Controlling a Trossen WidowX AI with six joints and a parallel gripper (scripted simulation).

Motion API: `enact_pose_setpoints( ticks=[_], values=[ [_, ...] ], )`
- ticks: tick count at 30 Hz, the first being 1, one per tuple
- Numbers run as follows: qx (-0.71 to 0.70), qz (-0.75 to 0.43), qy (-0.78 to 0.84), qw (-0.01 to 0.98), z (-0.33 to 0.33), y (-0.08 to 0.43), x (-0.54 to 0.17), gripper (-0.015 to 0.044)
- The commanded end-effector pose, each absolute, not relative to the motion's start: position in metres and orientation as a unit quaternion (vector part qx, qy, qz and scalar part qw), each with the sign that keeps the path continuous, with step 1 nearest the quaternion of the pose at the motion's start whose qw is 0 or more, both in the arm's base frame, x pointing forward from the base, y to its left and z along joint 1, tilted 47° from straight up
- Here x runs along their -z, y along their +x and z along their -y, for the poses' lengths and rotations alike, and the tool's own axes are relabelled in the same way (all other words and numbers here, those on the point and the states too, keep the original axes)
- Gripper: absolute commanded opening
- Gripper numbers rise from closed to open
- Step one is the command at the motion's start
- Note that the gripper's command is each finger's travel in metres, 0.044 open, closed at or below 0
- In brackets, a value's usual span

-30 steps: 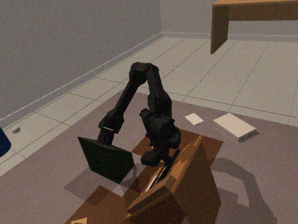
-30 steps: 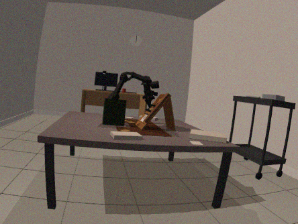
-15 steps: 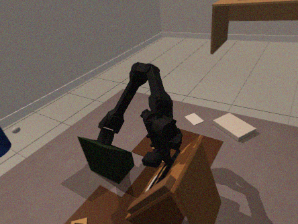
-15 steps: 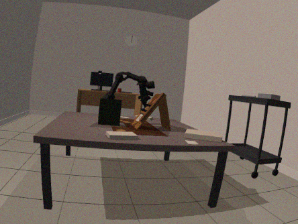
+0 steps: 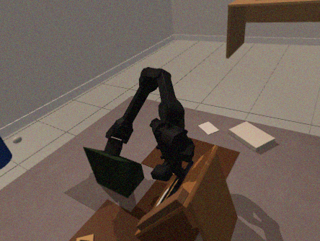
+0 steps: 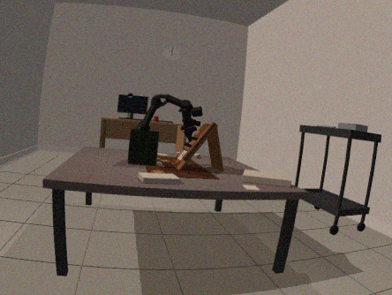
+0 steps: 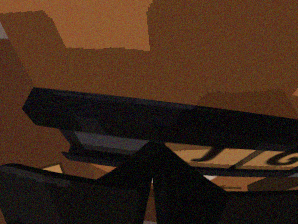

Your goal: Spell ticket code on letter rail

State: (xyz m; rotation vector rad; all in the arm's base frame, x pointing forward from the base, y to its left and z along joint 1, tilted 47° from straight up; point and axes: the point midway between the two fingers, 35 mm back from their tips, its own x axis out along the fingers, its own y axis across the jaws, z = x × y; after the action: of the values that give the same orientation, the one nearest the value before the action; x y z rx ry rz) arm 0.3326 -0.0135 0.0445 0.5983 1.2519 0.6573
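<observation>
My gripper (image 7: 154,149) (image 6: 188,144) is shut, with no tile between its fingers. Its tips are at the dark rail (image 7: 115,107) (image 5: 177,185) on the sloping wooden board (image 5: 212,195) (image 6: 213,146). In the wrist view a J tile (image 7: 200,156) sits in the rail just right of the tips, and a tile (image 7: 286,159) that looks like a G is further right. The rail's stretch left of the tips holds no tile. Whether the tips touch the J tile cannot be told. A pale tile corner (image 7: 53,169) shows behind the left finger. A loose tile (image 5: 86,238) lies at the top view's bottom edge. The ticket's code cannot be read.
A dark green block (image 5: 115,173) (image 6: 143,147) stands beside the arm's base. A pale box (image 5: 251,135) and a white card (image 5: 208,128) lie beyond the board. Another pale box (image 6: 159,177) is near the counter's edge.
</observation>
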Motion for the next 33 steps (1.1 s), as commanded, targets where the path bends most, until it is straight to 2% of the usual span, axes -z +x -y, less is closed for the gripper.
enact_pose_setpoints(
  ticks=[1, 33],
  values=[
    [-0.299, -0.565, 0.27, 0.72, 0.0148, 0.3333, -0.0436, 0.0],
    [-0.299, -0.565, 0.27, 0.72, 0.0206, 0.3339, -0.0376, 0.0]
  ],
)
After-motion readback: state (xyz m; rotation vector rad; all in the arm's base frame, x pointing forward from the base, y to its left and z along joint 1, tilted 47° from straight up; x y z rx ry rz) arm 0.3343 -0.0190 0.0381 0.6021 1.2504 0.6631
